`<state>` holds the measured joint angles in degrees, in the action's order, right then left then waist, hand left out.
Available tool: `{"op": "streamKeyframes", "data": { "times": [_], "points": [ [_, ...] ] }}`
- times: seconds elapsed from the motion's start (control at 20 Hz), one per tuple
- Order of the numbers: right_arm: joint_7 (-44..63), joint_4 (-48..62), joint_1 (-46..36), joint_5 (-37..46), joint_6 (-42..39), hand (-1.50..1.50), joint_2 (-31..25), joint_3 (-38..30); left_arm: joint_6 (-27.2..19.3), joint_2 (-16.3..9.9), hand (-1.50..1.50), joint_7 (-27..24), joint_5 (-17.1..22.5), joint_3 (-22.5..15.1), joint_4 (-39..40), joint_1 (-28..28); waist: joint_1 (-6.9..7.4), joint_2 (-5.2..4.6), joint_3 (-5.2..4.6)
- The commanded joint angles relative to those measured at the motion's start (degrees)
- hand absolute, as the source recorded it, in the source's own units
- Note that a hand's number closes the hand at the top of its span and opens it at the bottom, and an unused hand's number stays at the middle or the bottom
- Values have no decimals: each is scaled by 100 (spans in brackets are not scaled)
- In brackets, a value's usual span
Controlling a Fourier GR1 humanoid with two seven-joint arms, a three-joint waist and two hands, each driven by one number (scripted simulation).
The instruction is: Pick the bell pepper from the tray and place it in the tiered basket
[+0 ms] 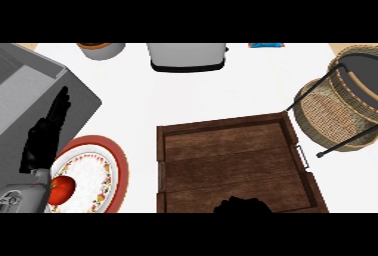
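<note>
The right hand (240,205) is curling over the tray's (170,165) near edge, likely hiding the pepper; its grasp is unclear. The left hand (46,135) is resting open, far from the basket (347,105).

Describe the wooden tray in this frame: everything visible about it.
The tray is a dark brown rectangle that looks like wood, with plank-like boards on its floor and raised walls all round. A thin metal handle sits on its right side. It lies flat on the white counter, slightly turned, left of the tiered basket. The right hand overlaps its near edge; no pepper shows inside.
</note>
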<state>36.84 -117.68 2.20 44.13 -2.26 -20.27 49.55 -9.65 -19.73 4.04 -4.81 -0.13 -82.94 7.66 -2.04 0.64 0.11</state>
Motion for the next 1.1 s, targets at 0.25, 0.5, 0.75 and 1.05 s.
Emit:
{"op": "streamKeyframes", "data": {
  "times": [0.25, 0.5, 0.75, 1.05],
  "points": [
    [-1066, -2900, 986, -613, 806, 150, -1532, -1624, 75, -45, 0, -69, 91, 179, 143, 24, -53, -42, 0],
    [-912, -3191, 857, -937, 730, 150, -1698, -2693, 200, -140, 0, 12, 28, 109, -174, -132, 62, -38, -11],
    [-1284, -2873, 728, -1754, 254, 150, -2218, -4029, 186, 45, 0, -167, 47, 124, 161, 22, 39, -56, -12],
    [-1292, -2037, -285, -3070, -369, 150, -1939, -4755, 81, 138, 0, -18, -111, -60, -262, -126, 164, -56, -13]
  ]
}}
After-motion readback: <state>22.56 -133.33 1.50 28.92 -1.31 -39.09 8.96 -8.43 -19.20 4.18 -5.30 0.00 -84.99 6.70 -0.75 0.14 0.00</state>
